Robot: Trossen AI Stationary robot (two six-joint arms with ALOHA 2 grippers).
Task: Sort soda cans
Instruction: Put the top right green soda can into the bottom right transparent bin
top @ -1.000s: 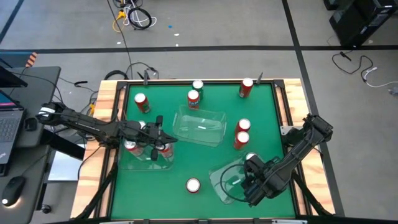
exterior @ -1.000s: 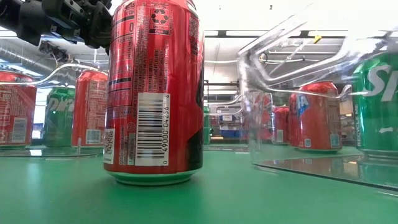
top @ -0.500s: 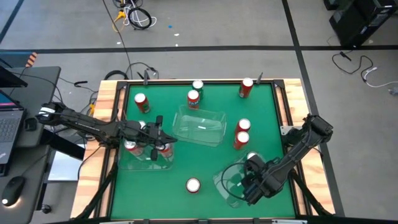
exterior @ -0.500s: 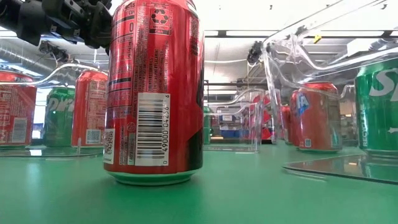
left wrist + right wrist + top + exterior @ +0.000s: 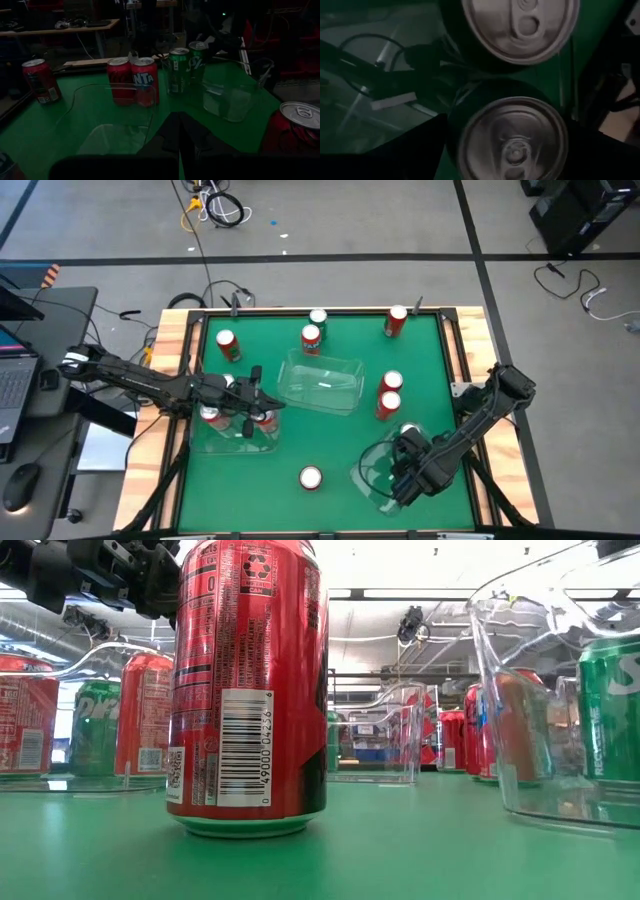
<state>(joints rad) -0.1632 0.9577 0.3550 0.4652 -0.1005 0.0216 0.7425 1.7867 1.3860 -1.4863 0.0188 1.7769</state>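
Observation:
Red soda cans stand about the green table: one near the near edge [image 5: 310, 477] [image 5: 248, 690], a pair right of centre [image 5: 389, 393], several along the far side [image 5: 312, 335]. More red cans [image 5: 210, 416] stand in the clear left bin [image 5: 232, 442]. My left gripper [image 5: 270, 402] [image 5: 177, 131] hovers shut above that bin. My right gripper [image 5: 405, 470] [image 5: 512, 150] reaches down into a clear bin [image 5: 385, 475] [image 5: 560, 690] at the near right. It is around a green can [image 5: 512, 137], and a second green can [image 5: 520, 25] [image 5: 408, 431] stands beside it. My right gripper comes from above, pointing down, with one dark finger [image 5: 422, 150] on each side of the green can's body, just under its silver top [image 5: 512, 145]. The can is upright. Its top hides its base, so whether it is lifted does not show.
An empty clear bin [image 5: 320, 383] [image 5: 117, 112] lies at the table's middle. Two green cans [image 5: 184, 67] stand beyond two red ones [image 5: 132, 80] in the left wrist view. A raised wooden frame [image 5: 172, 370] rims the table. Cables lie on the floor beyond the far edge.
My right gripper has moved down a little. The near right clear bin has slid right. In the low view it has also turned a little. My left arm has kept still.

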